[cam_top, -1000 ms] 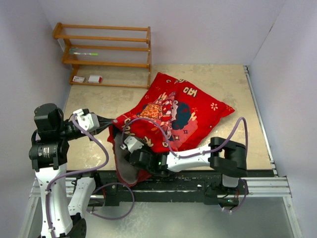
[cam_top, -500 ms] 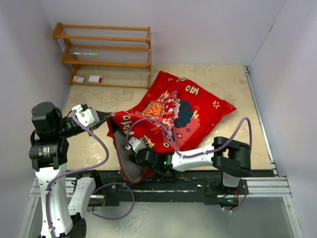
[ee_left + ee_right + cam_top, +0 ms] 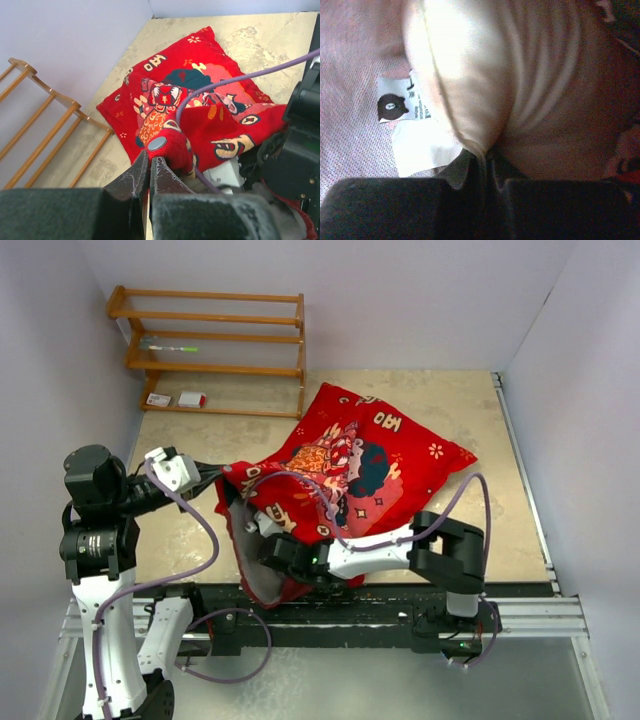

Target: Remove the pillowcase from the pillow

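red pillowcase [image 3: 385, 455] holds cream pillow [image 3: 470, 65], right gripper [image 3: 485, 151] pinching it inside.

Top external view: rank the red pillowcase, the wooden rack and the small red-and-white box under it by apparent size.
1. pillowcase, clearly the largest.
2. wooden rack, smaller, though it stands farther from the camera.
3. red-and-white box, by far the smallest.

Back left, a wooden rack [image 3: 210, 350] stands on the beige table [image 3: 450, 410]. A thin green-tipped stick [image 3: 168, 345] lies on its middle shelf. At its foot sit a small white card [image 3: 158, 399] and a red-and-white box [image 3: 192, 399].
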Action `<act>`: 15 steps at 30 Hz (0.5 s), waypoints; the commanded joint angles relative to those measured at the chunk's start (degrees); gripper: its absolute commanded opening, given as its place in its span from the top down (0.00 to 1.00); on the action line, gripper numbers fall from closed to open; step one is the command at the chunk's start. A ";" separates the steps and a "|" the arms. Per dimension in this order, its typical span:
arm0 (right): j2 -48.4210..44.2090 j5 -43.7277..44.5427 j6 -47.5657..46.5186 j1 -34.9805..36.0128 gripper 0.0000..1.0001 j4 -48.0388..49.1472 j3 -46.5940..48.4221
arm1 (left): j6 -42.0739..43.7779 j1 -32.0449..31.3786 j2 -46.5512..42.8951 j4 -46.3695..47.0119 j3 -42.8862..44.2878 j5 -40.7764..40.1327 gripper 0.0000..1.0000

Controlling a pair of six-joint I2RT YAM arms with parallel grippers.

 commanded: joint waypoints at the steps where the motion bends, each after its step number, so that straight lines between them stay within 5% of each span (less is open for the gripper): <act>1: -7.46 1.27 0.45 -2.41 1.00 -2.67 0.17 | -1.99 0.03 0.50 4.09 2.83 -0.65 1.00; 6: -25.04 -16.09 -5.24 -2.41 1.00 4.13 2.21 | -3.83 0.00 0.87 8.99 -0.03 -4.86 1.00; 15: -39.57 -29.05 -6.84 -2.59 1.00 0.98 15.88 | -8.48 0.03 2.26 23.12 -6.80 -12.73 1.00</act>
